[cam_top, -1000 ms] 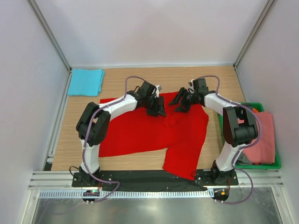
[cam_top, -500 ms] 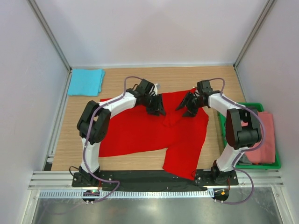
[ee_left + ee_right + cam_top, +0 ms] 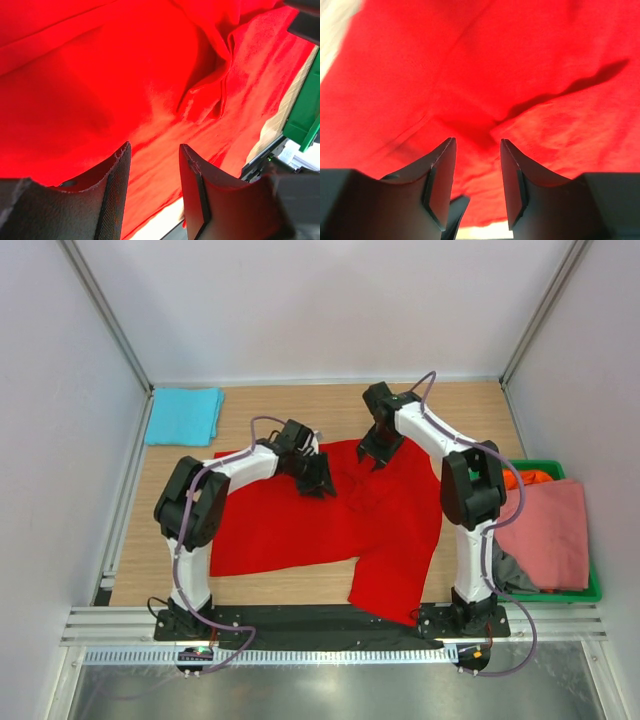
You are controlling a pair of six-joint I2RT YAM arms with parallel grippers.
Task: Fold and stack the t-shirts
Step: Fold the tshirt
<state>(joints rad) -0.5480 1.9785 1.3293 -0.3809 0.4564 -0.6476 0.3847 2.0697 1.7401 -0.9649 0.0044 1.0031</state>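
Observation:
A bright red t-shirt (image 3: 300,525) lies spread across the middle of the table, rumpled near its collar (image 3: 207,95). My left gripper (image 3: 318,478) hovers over the shirt's upper left part, jaws open with only red cloth (image 3: 75,85) below them. My right gripper (image 3: 377,452) is above the shirt's top edge, also open and holding nothing; red cloth (image 3: 520,60) fills its view. A folded turquoise t-shirt (image 3: 184,415) rests at the back left corner. A salmon pink t-shirt (image 3: 545,535) lies in the crate, with orange (image 3: 520,478) and dark grey (image 3: 510,570) cloth beside it.
The green plastic crate (image 3: 585,592) stands at the right edge of the table, beside the right arm. White walls and metal frame posts close in the back and sides. Bare wood (image 3: 270,405) shows behind the red shirt.
The right gripper turned at the wrist, its fingers staying nearly in place. The left gripper drifted slightly left. Both jaws narrowed a little but stay open.

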